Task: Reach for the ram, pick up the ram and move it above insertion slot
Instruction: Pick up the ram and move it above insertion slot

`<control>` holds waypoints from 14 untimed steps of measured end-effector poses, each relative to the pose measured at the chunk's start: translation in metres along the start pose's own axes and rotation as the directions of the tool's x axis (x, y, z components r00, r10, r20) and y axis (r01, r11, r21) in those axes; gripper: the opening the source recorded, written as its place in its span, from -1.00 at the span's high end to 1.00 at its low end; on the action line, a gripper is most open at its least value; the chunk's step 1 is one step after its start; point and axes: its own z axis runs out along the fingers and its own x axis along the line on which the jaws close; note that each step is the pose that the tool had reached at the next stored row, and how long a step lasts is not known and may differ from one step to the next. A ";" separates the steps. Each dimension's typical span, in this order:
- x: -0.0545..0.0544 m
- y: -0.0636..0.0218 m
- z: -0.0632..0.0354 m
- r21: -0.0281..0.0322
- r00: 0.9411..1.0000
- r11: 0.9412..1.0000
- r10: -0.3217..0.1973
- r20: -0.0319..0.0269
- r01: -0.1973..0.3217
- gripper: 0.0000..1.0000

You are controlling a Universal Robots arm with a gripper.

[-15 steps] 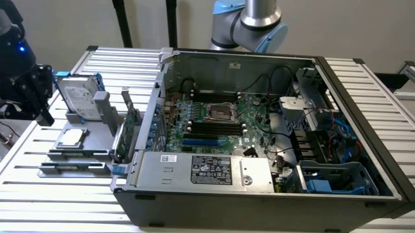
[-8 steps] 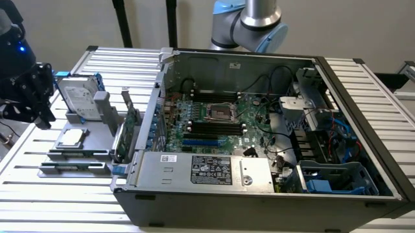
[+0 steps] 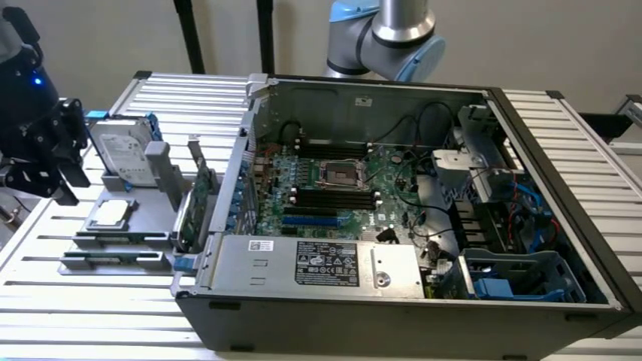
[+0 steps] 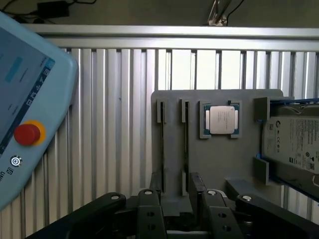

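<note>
Overhead, tool released, empty, above holder edge; ram edge-on, slotted.

Ribbed shiny metal table, matt plastic holder

Ram: thin, dark stick, seen edge-on.
Pose: upright on its long edge, seated in a groove of the grey holder.
Place: just ahead of the pincer, facing its parted fingertips, untouched.
Insertion slot: long black socket lying flat on the motherboard, well apart from the pincer.
</note>
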 end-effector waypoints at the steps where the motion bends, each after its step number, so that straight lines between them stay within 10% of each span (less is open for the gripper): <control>1: 0.000 -0.0001 0.0019 0.000 1.000 1.000 0.000 0.000 0.000 0.27; 14: 0.000 -0.0018 0.0254 0.000 1.000 1.000 0.000 0.000 0.000 0.27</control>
